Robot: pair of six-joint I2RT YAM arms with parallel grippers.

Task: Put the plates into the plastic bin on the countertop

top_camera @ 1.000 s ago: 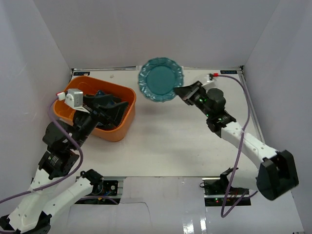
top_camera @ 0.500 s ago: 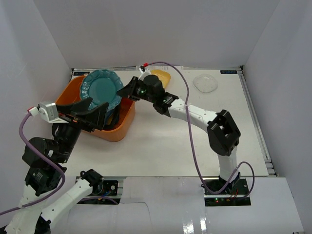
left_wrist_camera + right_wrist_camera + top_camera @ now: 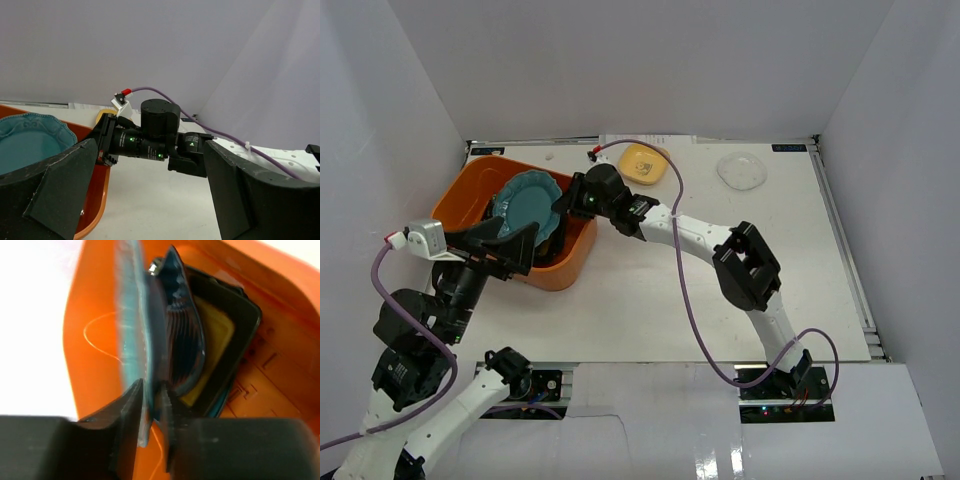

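Note:
The teal scalloped plate (image 3: 523,198) hangs tilted inside the orange plastic bin (image 3: 466,196) at the back left of the white countertop (image 3: 700,290). My right gripper (image 3: 563,206) is shut on its right rim. In the right wrist view the fingers pinch the plate (image 3: 131,315) edge-on at the gripper (image 3: 151,405), above a blue plate (image 3: 186,340) and a black-rimmed mustard square plate (image 3: 220,335) lying in the bin (image 3: 100,345). My left gripper (image 3: 520,248) is open and empty, just in front of the bin; its own view shows the gripper (image 3: 150,200), the teal plate (image 3: 25,145) and the bin rim (image 3: 95,200).
A small yellow square plate (image 3: 643,163) and a clear round plate (image 3: 743,170) lie near the back wall. The right arm (image 3: 680,232) stretches across the table's middle toward the bin. White walls enclose the table on three sides.
The right arm carried the teal plate from the back middle leftward and down into the bin. The left arm moved left, high above the table, still open.

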